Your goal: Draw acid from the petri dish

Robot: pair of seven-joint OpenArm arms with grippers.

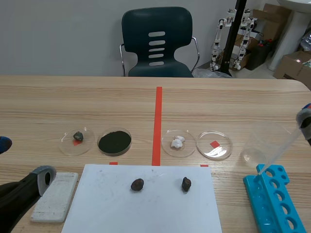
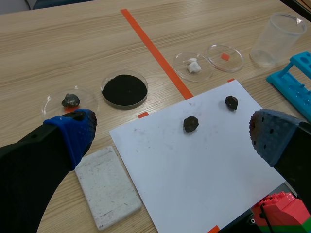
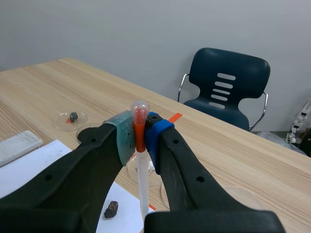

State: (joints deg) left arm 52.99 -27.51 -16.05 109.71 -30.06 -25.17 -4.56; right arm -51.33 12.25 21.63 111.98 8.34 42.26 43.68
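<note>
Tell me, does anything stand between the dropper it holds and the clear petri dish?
Yes, partly: the clear beaker stands between the right gripper, shut on the pipette, and the petri dish. Lifting over it looks feasible.

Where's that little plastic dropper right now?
The dropper is pinched in the right gripper. In the scene view it slants down at the right of the table, tip near the blue tube rack, beside the clear cup.

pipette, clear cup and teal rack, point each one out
pipette point(image 3: 142, 174), right wrist view, white stem below the red band
clear cup point(image 1: 260, 138), scene view, side wall
teal rack point(image 1: 274, 201), scene view, top face
</note>
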